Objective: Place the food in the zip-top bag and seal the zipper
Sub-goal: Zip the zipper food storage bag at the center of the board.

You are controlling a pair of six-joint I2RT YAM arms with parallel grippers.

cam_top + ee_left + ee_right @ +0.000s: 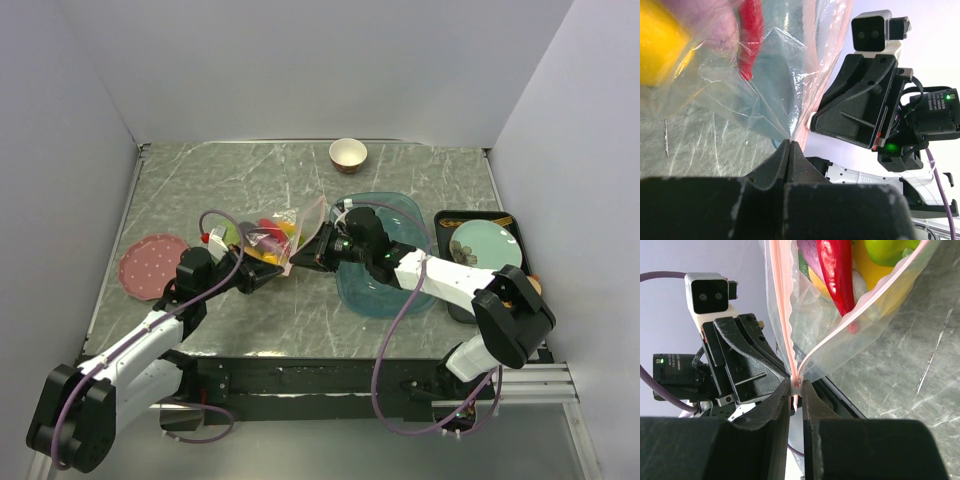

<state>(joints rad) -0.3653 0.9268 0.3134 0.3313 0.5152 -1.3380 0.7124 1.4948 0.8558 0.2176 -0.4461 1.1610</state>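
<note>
Pinching left gripper (790, 146): jaws closed on zip-top bag (290, 232) corner
Right gripper (796, 387): jaws clamped on pink zipper (781, 315)
Food: red chili (837, 275), yellow lemon (660, 45), green bell pepper inside bag
Bag place: mid-table, left of teal tray (365, 295)

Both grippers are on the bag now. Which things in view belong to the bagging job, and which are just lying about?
Job: bag, zipper, and inside the bag the chili, lemon and bell pepper; left gripper and right gripper, both pinching the bag's edge.

Lying about: bowl, teal tray, pink plate, black tray, green plate.
</note>
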